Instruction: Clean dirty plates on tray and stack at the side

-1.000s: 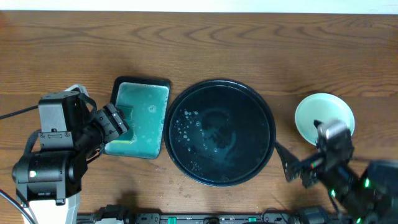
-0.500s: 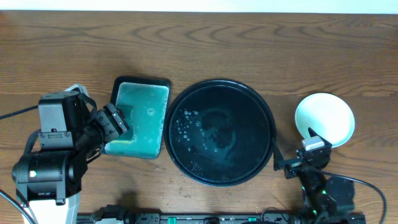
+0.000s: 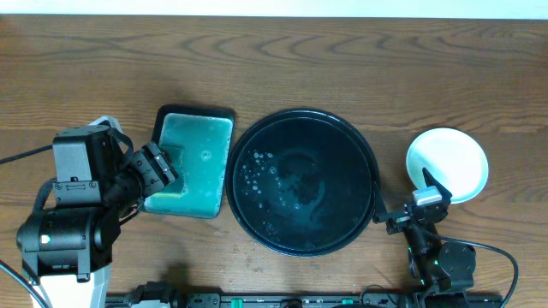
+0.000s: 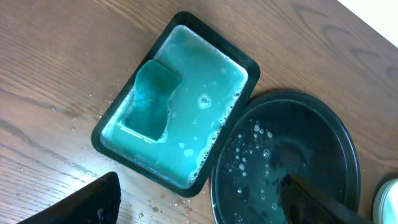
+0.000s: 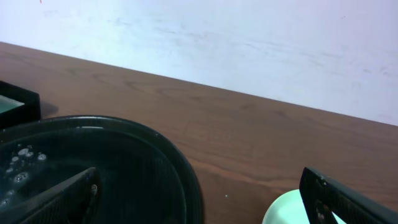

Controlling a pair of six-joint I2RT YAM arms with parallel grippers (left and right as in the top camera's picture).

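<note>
Plates (image 3: 447, 162) show as one white disc on the tabletop (image 3: 274, 68), at three o'clock from the wet black tray (image 3: 342, 150). Right hand (image 3: 409, 204) sits spread at four o'clock, left hand (image 3: 161, 168) spread at nine.

Plates (image 5: 286, 213) — cropped by bottom edge

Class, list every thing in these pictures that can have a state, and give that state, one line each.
black tray: holds no plates, wet, with bubbles.
plates: on the table, right of the black tray, white; how many cannot be told.
rectangular tray: filled with teal soapy liquid.
sponge: lying in the rectangular tray's liquid.
left claw: open, empty.
right claw: open, empty.
</note>
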